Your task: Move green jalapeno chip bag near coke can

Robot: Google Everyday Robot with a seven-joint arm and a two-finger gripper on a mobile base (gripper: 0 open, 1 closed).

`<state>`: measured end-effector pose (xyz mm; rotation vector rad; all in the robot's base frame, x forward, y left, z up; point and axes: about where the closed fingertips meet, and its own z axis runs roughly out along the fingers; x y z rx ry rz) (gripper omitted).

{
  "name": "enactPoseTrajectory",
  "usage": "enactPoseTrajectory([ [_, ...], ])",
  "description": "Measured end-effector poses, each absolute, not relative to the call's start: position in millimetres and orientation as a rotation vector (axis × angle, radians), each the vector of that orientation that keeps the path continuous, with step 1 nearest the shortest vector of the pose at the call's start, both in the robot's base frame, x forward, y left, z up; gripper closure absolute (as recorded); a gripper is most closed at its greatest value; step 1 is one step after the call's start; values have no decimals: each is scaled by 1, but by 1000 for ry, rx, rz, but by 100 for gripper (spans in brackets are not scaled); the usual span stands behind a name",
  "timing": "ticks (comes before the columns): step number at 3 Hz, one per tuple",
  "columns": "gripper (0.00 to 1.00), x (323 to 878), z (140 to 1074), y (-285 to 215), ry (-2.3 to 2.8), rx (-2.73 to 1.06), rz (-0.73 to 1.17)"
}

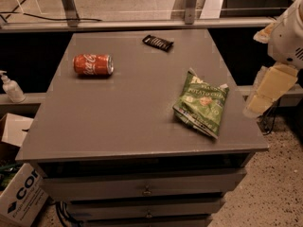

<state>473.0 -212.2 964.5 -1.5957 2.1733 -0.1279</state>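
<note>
The green jalapeno chip bag (202,103) lies flat on the right part of the grey table top (128,117), near its front right corner. The red coke can (93,64) lies on its side at the back left of the table, well apart from the bag. My gripper (263,91) hangs off the table's right edge, to the right of the bag and not touching it; its pale fingers point down and left.
A small flat black packet (158,42) lies at the back of the table. Drawers (147,188) sit under the top. A cardboard box (19,193) and a pump bottle (10,87) stand at the left, a metal rail (142,23) behind.
</note>
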Motion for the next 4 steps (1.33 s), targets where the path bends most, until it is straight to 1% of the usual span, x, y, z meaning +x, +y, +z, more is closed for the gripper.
enactPoseTrajectory([
  [1,0,473,964,-212,2173,-1596,-128],
  [2,0,487,948,-202,2191,-1551,-85],
  [4,0,524,895,-168,2271,-1468,47],
])
